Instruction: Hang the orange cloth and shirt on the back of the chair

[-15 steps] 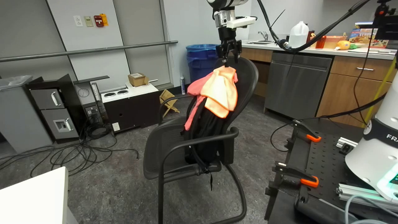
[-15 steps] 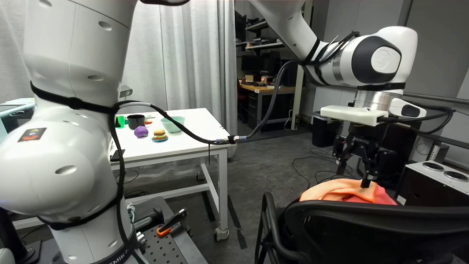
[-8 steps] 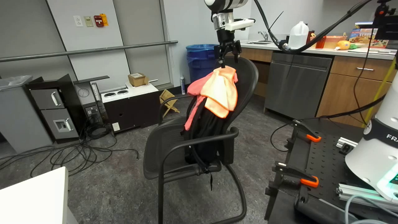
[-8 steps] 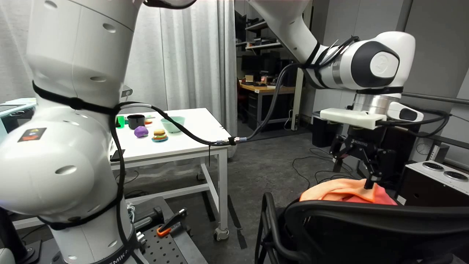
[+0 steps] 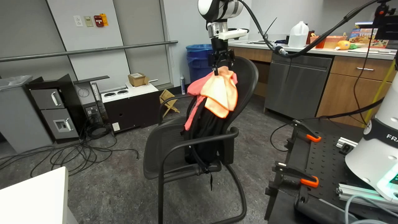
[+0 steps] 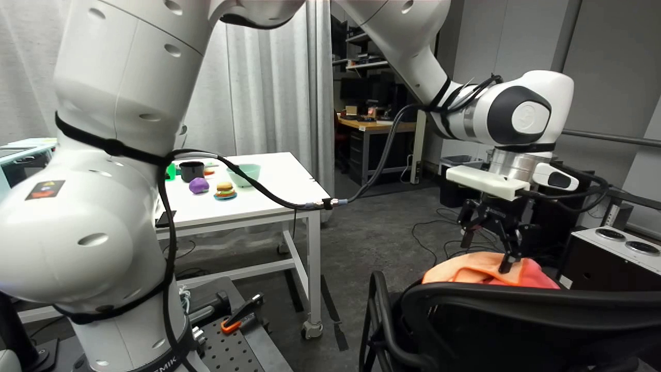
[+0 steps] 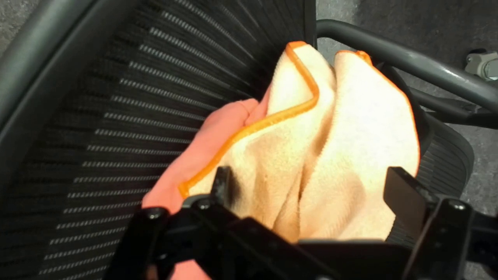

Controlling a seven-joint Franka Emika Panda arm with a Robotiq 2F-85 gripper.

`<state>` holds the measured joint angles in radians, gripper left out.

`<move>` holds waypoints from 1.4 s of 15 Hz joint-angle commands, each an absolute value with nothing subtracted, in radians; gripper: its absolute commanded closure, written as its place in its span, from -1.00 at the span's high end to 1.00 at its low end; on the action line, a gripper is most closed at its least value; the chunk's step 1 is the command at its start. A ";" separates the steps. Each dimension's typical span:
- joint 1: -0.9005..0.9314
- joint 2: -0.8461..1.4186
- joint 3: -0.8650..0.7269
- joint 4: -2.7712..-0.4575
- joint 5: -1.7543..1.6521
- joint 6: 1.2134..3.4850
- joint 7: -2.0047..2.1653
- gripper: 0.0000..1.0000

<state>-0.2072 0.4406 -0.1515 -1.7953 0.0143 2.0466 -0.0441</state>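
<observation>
The black chair [image 5: 249,76] stands with a dark bag-like thing [image 5: 206,129] against the front of its back. The orange cloth [image 5: 219,93] lies bunched on top of it, over a coral-pink fabric [image 5: 199,86] that may be the shirt. Both also show behind the chair back's top edge in an exterior view [image 6: 467,266]. My gripper [image 5: 223,67] is open, pointing down at the top of the orange cloth. In the wrist view its fingers [image 7: 311,181] are spread wide with orange cloth [image 7: 288,155] below and between them. One fingertip looks at or touching the cloth; contact is unclear.
The chair's mesh back [image 7: 128,128] is close beside the gripper in the wrist view. An armrest [image 5: 199,141] loops at the front. A blue bin [image 5: 199,62] stands behind. A white table [image 6: 268,181] holds a bowl and toys. The robot's dark bench [image 5: 326,155] is nearby.
My gripper has moved down toward the orange cloth, and to the left in both exterior views. It stays open. The cloth, pink fabric and chair have not visibly moved.
</observation>
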 commanded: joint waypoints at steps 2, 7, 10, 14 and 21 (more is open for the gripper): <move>-0.211 0.468 -0.140 -1.770 0.049 2.047 -0.032 0.31; -0.210 0.467 -0.135 -1.768 0.055 2.046 -0.029 -0.47; -0.211 0.465 -0.135 -1.767 0.059 2.046 -0.028 -0.92; -0.212 0.459 -0.136 -1.770 0.063 2.048 -0.025 -1.00; -0.199 0.341 -0.138 -1.849 0.052 2.080 -0.022 -1.00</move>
